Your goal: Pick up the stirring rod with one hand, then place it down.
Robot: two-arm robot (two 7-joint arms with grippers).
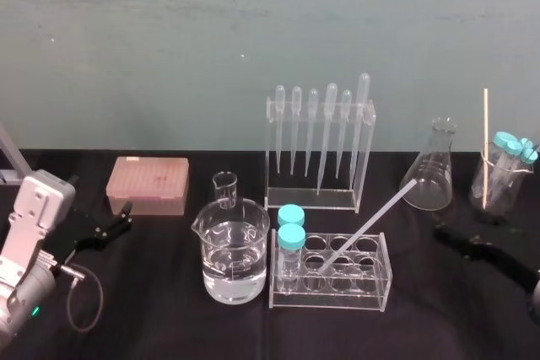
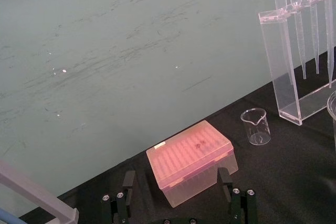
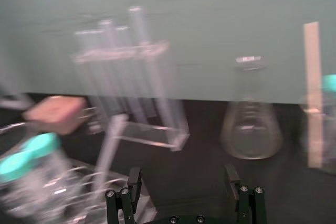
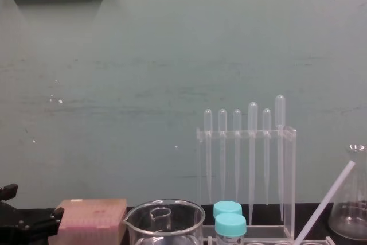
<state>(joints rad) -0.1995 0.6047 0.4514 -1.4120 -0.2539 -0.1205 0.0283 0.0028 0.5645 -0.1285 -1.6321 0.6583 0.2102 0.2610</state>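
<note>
We see the stirring rod (image 1: 369,225) leaning in the clear test-tube rack (image 1: 331,292), its lower end down in one well and its upper end pointing toward 2 o'clock at the Erlenmeyer flask (image 1: 432,176). The right gripper (image 3: 182,178) sits low at 4 o'clock from the rod, fingers spread with nothing between them and bare black table (image 1: 169,326) around it. The left gripper (image 2: 176,174) rests at 9 o'clock from the big beaker (image 1: 234,259), fingers likewise apart, facing the pink tip box (image 1: 147,185). Open table runs along the near edge at 6 o'clock, and the rear edge meets the green wall. We count six pipettes (image 1: 331,128) in one stand, two blue-capped tubes (image 1: 291,238) in the rack, one small beaker (image 1: 224,189), and a glass (image 1: 498,200) at far right holding one wooden stick (image 1: 485,145) and perhaps three capped tubes
</note>
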